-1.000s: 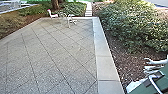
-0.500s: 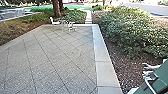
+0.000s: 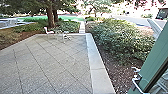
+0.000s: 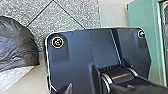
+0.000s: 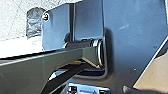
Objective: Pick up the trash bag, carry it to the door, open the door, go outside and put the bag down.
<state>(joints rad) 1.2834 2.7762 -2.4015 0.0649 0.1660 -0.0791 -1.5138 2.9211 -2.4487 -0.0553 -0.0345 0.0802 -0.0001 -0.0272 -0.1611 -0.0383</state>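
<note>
A dark, puffy trash bag (image 4: 17, 46) shows at the edge of the left wrist view, over paving and a pale strip. In the right wrist view a dark, wrinkled piece that looks like part of the bag (image 5: 34, 22) shows beside the robot's plate. The green door (image 3: 152, 53), with a silver handle (image 3: 137, 83), stands swung out at the right of the head view. In the left wrist view a green upright surface (image 4: 143, 17) appears beyond the plate. How the bag is held cannot be made out.
A paved yard (image 3: 55, 67) spreads ahead, bordered on the right by a pale curb (image 3: 96, 61). Bushes (image 3: 117, 37) grow beyond it. A white chair (image 3: 48, 31) and other light furniture stand near the far edge, before trees (image 3: 50, 17).
The head camera's view has tilted up and shifted, bringing in more trees and road. More of the green door now shows at the right.
</note>
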